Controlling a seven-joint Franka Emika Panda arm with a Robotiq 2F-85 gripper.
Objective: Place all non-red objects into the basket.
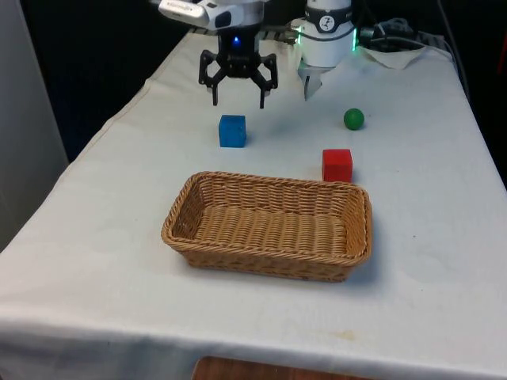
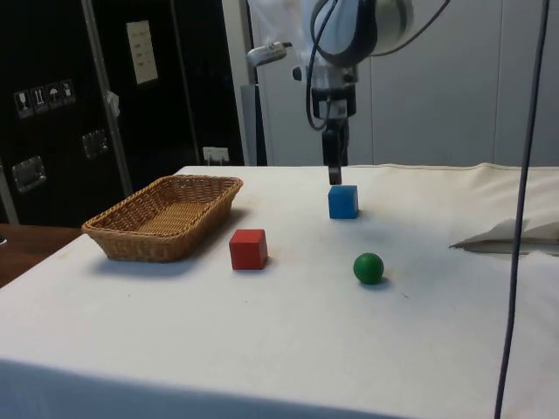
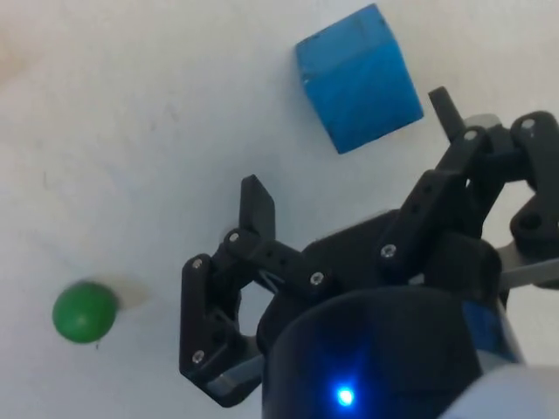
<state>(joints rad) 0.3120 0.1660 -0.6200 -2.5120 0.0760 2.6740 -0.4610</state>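
Note:
A blue cube [image 1: 232,131] [image 2: 343,202] [image 3: 358,78] rests on the white cloth beyond the wicker basket [image 1: 198,237] [image 2: 113,240]. My gripper [image 1: 238,103] [image 2: 334,177] [image 3: 349,153] hangs open just above and slightly behind the cube, with nothing between its fingers. A green ball [image 1: 353,119] [image 2: 368,268] [image 3: 84,312] lies toward the front view's right. A red cube [image 1: 337,165] [image 2: 248,249] stands close to the basket's far right corner. Nothing lies inside the basket.
A crumpled white cloth or paper [image 1: 396,54] [image 2: 511,236] lies near the robot's base at the far end. Dark cabinets [image 2: 61,105] stand beyond the table's side.

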